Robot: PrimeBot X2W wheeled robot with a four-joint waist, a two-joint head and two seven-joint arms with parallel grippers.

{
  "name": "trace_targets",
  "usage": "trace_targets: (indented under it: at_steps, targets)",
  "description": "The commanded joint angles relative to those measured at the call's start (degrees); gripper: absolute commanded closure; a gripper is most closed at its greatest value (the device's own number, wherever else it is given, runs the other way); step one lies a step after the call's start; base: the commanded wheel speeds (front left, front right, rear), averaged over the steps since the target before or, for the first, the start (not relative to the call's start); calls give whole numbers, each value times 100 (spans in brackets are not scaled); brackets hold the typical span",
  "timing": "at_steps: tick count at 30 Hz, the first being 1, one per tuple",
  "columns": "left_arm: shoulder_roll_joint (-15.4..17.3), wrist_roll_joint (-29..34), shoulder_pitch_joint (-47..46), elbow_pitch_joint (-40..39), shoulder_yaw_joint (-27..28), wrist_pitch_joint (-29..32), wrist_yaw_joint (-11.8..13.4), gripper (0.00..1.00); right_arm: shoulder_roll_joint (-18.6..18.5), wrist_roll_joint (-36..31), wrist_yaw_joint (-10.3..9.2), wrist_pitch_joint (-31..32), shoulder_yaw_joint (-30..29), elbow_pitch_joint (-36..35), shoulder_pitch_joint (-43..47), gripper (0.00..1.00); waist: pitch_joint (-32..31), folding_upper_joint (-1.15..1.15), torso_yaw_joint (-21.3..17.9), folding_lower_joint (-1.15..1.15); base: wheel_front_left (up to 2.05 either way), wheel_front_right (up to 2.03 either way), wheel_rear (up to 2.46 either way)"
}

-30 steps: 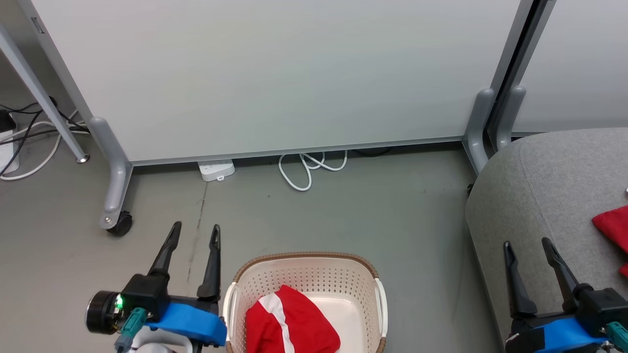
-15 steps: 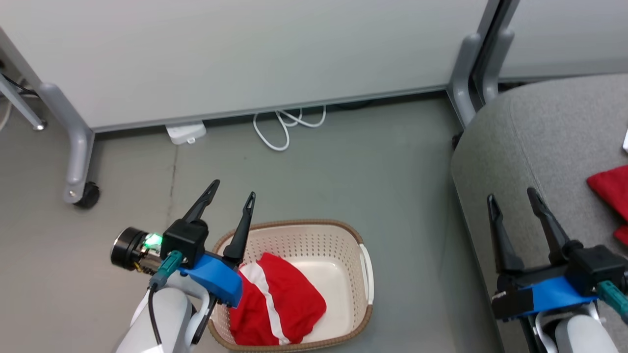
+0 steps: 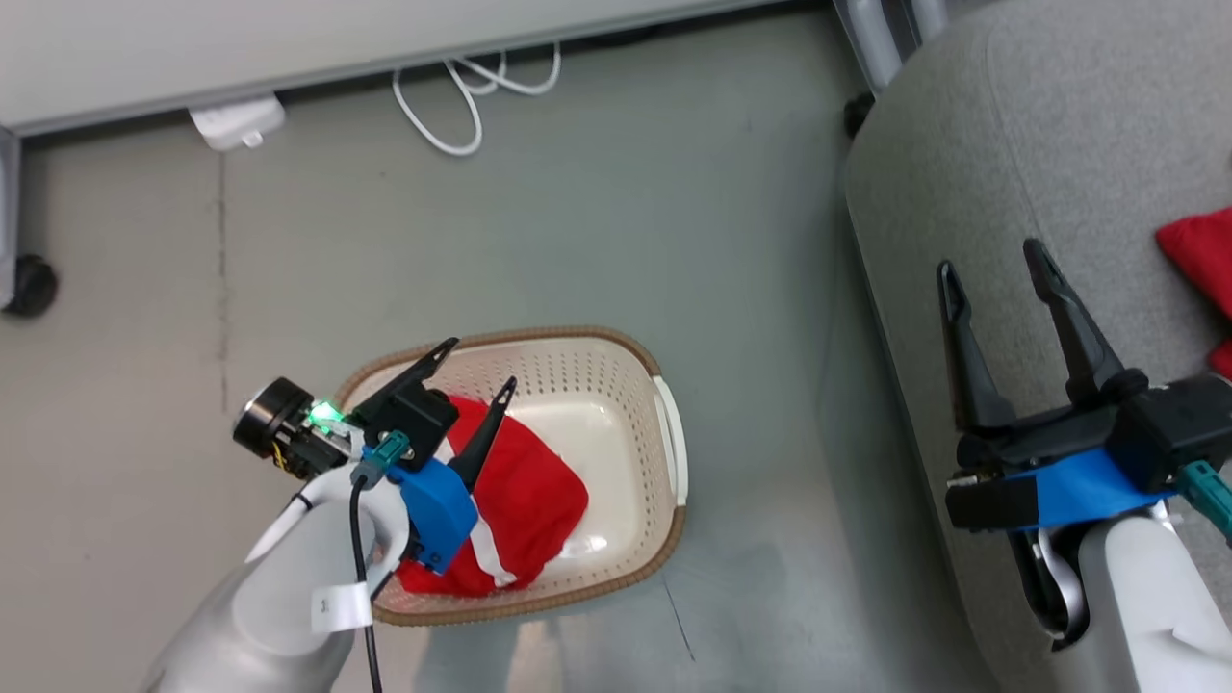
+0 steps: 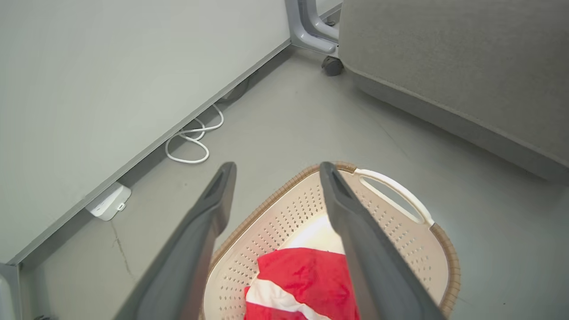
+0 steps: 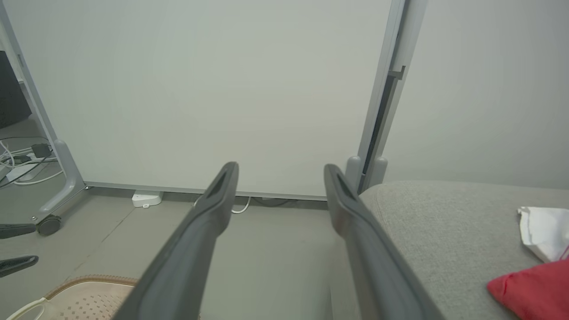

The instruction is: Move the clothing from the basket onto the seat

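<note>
Left pincer (image 3: 481, 362), fingers spread apart, is hovering just above the red garment (image 3: 525, 481) that is lying crumpled in the near-left part of the basket (image 3: 577, 337). Dropping straight down and pinching a thick fold, clear of the perforated wall, is looking safest. Right pincer (image 3: 989, 257), also spread and empty, is hanging over the seat (image 3: 962, 144) on the right, where a second red garment (image 3: 1203, 250) is lying.

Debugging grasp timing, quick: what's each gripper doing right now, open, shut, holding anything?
Left gripper: open, empty, over the red white-striped fabric garment in the cream perforated plastic basket.
Right gripper: open, empty, over the grey upholstered seat cushion.
</note>
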Motion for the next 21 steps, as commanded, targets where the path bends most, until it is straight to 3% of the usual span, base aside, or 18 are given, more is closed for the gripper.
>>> trace_targets:
  at_steps: [1, 21]
  targets:
    - [68, -60, -242, 130, -162, -17, -7, 0, -29, -45, 1, -18, 38, -52, -172, 0, 411, 0, -187, -1, 0, 0, 0]
    - [366, -1054, -1804, 1809, -2707, 214, -7, 0, -17, -93, 1, -18, 269, -508, -1141, 0, 2221, 0, -623, -1, 0, 0, 0]
